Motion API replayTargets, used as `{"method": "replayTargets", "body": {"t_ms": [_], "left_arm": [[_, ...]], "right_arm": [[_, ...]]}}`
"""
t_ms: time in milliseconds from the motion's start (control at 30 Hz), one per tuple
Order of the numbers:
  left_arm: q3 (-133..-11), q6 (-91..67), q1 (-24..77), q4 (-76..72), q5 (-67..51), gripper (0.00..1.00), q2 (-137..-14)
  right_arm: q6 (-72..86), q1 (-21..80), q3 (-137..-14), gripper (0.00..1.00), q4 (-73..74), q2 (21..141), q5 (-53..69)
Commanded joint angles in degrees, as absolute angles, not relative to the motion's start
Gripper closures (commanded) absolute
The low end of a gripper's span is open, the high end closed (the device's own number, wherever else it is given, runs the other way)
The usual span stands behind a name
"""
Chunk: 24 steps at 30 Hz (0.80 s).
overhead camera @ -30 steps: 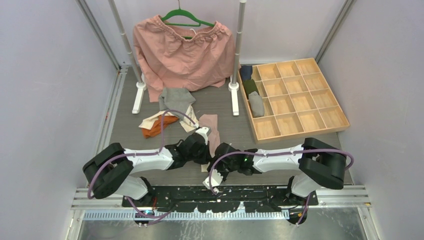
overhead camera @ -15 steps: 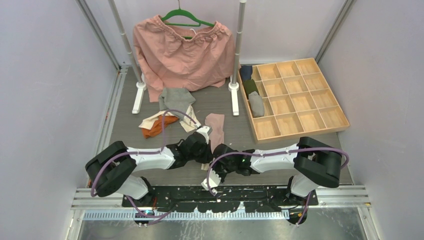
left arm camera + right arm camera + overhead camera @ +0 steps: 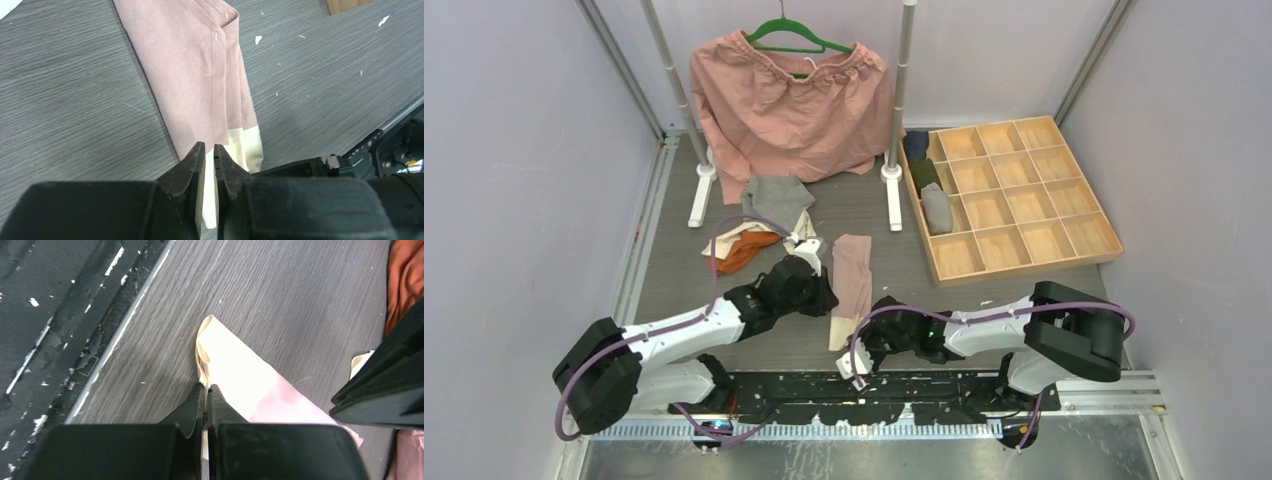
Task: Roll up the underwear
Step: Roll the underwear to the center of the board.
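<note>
Folded pink underwear (image 3: 852,275) stretched along the desk (image 3: 674,275).
Right jaws pinch its cream end shut — left jaws barely parted at its edge.

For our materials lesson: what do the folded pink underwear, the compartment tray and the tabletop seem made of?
Underwear: soft matte knit cloth, probably; stitched seams, limp folds. Tray: pale unpainted wood; visible grain. Tabletop: grey wood-grain surface, likely laminate; printed-looking streaks.
</note>
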<state>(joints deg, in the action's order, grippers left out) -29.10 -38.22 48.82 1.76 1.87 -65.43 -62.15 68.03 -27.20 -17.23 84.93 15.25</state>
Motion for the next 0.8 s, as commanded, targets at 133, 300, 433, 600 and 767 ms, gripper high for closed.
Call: {"method": "replayTargets", "body": {"t_ms": [133,300,433,600,767], "left_arm": [[-31.68,-32.24,47.99,0.35,-1.76,0.89,-71.51],[-33.29,-30.23,47.99,-2.30,-6.54,0.92,-77.10],[-33.30,-29.58,48.04,-1.70,-7.81,0.93,-78.82],[-32.23,-29.02,48.05,-1.35,-7.65,0.94,-78.37],[-31.35,-28.65,48.08,-1.26,-8.33,0.94,-77.70]], "right_arm": [[-50.29,68.44,-20.30,0.99,-24.12,82.89,19.46],[-47.05,68.27,-18.17,0.99,-27.62,81.08,20.05],[-43.68,67.98,-16.85,0.99,-29.57,79.50,20.20],[-38.40,67.55,-15.97,0.99,-31.45,77.53,20.56],[-32.66,66.69,-15.52,0.99,-34.59,76.35,20.51]]}}
